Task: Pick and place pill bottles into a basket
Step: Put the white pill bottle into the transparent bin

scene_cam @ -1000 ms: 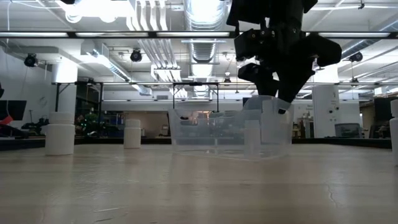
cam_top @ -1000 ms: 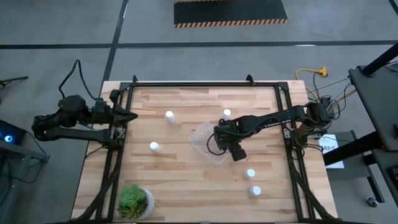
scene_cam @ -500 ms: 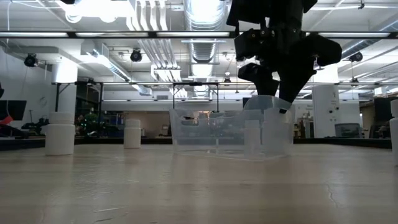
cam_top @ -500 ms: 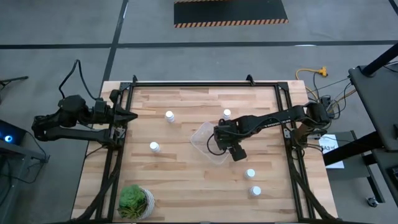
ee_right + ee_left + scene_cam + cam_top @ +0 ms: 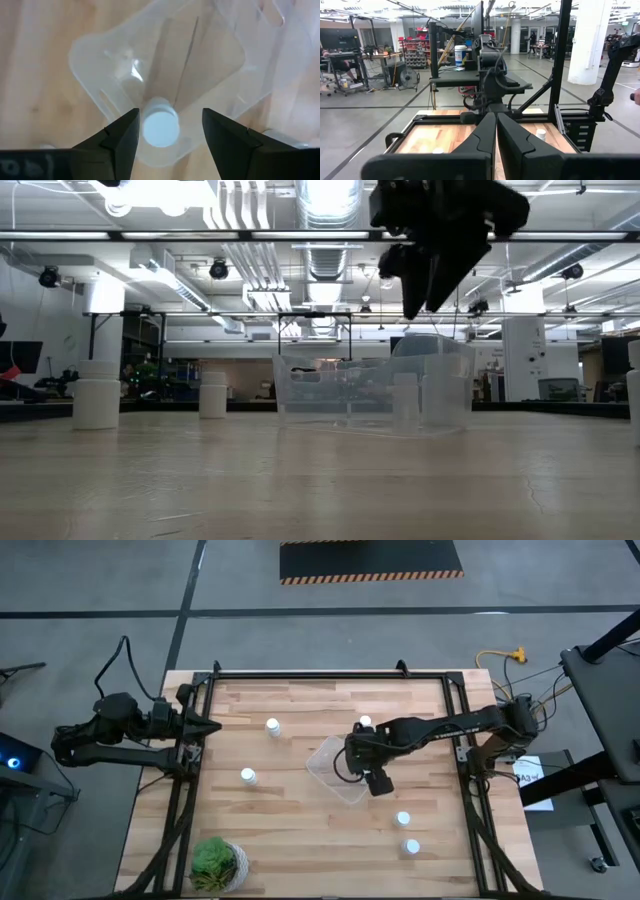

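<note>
One bottle (image 5: pixel 160 128) stands inside the basket (image 5: pixel 330 766), directly below the right gripper (image 5: pixel 170 137), whose jaws are spread with nothing between them, while five bottles (image 5: pixel 273 726) stand on the table well away from it, and the left gripper (image 5: pixel 496 131) waits closed at the table's edge.

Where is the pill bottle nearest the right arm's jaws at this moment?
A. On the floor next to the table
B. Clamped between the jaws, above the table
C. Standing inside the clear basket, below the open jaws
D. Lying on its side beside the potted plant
C: the right wrist view shows the pill bottle upright inside the basket, with the right gripper open above it, not touching it.
</note>
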You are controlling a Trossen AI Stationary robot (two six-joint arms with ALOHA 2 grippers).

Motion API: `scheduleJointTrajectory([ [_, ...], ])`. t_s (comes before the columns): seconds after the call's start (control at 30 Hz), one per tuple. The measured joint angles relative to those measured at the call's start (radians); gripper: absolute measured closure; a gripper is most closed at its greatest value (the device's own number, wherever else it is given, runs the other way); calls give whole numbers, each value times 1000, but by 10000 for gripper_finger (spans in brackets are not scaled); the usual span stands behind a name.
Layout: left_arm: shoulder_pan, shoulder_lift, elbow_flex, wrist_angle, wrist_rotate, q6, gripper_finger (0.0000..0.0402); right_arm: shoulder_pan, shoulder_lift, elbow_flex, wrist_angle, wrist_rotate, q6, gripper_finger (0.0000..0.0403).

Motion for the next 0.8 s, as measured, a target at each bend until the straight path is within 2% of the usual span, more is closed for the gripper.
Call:
scheduleJointTrajectory([
  [0.17,0,0,0,0,0,0,402,23,-43,-3,-30,-72,99,197],
  [0.43,0,0,0,0,0,0,402,96,-108,-9,-79,-73,189,197],
  [0.8,0,0,0,0,0,0,402,234,-118,-28,-90,-72,336,197],
])
